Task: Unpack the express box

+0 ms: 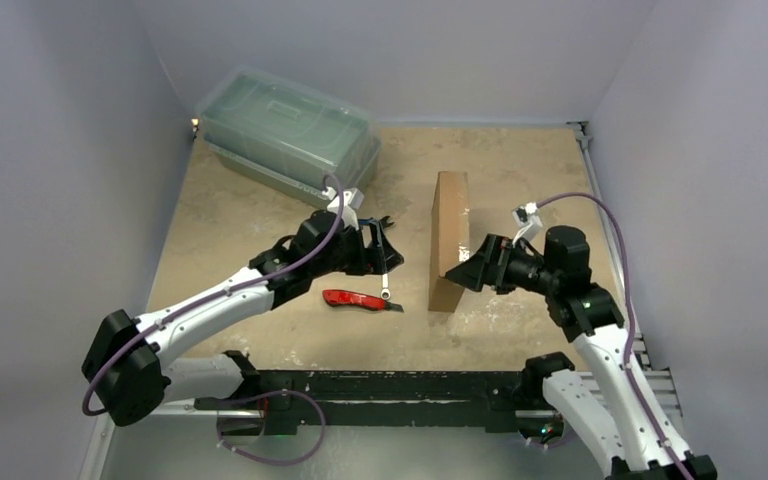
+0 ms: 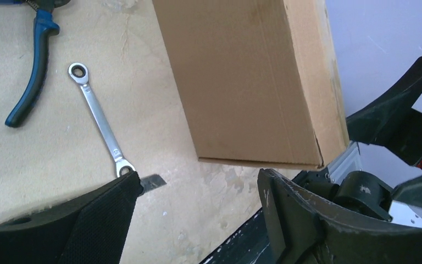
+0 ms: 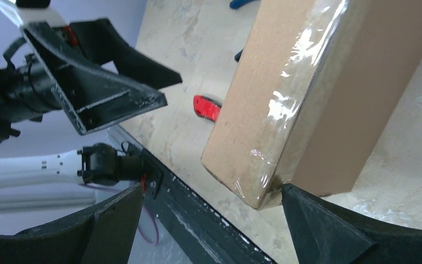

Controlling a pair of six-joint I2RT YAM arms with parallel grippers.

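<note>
— At mid-counter (image 1: pixel 530 165), between the two arms: the express box (image 1: pixel 449 235). Stands on one long narrow edge, broad brown faces turned left and right, length running from near to far. Plain cardboard, no print.
— Open or closed?
— Closed, by the look of it. Wears clear shiny tape (image 3: pixel 299 71) along one narrow face, plain in the right wrist view.
— And the right claw (image 1: pixel 460 275)?
— Spread wide. Straddles a corner at the near end of the box, one finger to each side, pinching nothing. Contact between cardboard and the closer finger (image 3: pixel 335 231): cannot tell.
— And the left claw (image 1: pixel 390 252)?
— Spread as well, empty. Hovers just left of the box, aimed at its broad face, clearly apart from it.
— Anything else on the counter?
— Lying below and beside the left claw: a silver ratchet wrench (image 2: pixel 101 127), blue-handled pliers (image 2: pixel 31 82) a little way off from it, and a red utility knife (image 1: pixel 361 300) nearer the arm bases, grey tip just beside one end of the wrench.
— Farther back?
— Far left corner: a translucent grey-green container (image 1: pixel 290 130), lid on, well apart from the box and from both claws.
</note>
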